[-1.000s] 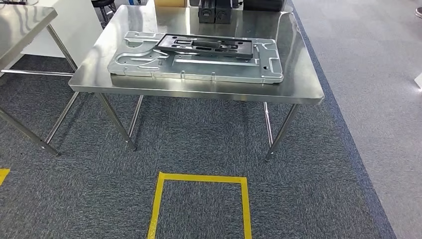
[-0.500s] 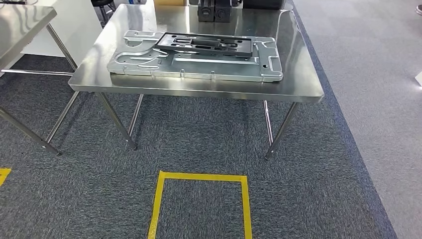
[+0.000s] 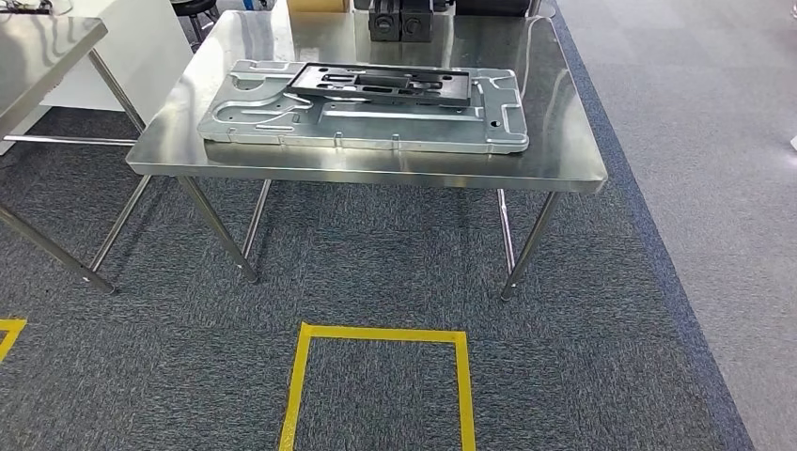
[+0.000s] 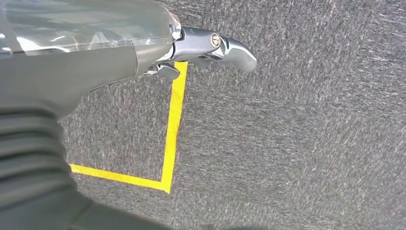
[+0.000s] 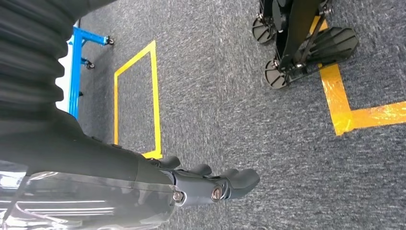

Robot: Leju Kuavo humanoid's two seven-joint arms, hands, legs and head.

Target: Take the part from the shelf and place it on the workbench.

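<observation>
The part is hard to pick out. A glossy, reflective surface (image 4: pixel 86 24) lies against the left hand (image 4: pixel 201 45) in the left wrist view, and a similar dark glossy surface (image 5: pixel 72 201) lies along the right hand (image 5: pixel 210 184) in the right wrist view, but I cannot tell whether either is the part. The fingers of both hands reach out fairly straight over the grey carpet (image 3: pixel 376 254). Whether they grip anything is not clear from these views. In the head view the steel worktop (image 3: pixel 564 160) stands ahead on thin metal legs. It carries a large silver stamped plate (image 3: pixel 376 127) lying flat, with a black frame (image 3: pixel 381 83) resting on the plate's far half. Two black blocks (image 3: pixel 399 19) sit side by side at the worktop's far edge, apart from the plate. A second steel table (image 3: pixel 38 47) stands to the left. On the carpet in front of the worktop a square of yellow tape (image 3: pixel 376 334) is marked out, and a paler grey floor (image 3: pixel 714 113) runs along the right side. The right wrist view also takes in a blue wheeled frame (image 5: pixel 76 62) and a broader strip of orange-yellow tape (image 5: pixel 344 115) on the carpet.
</observation>
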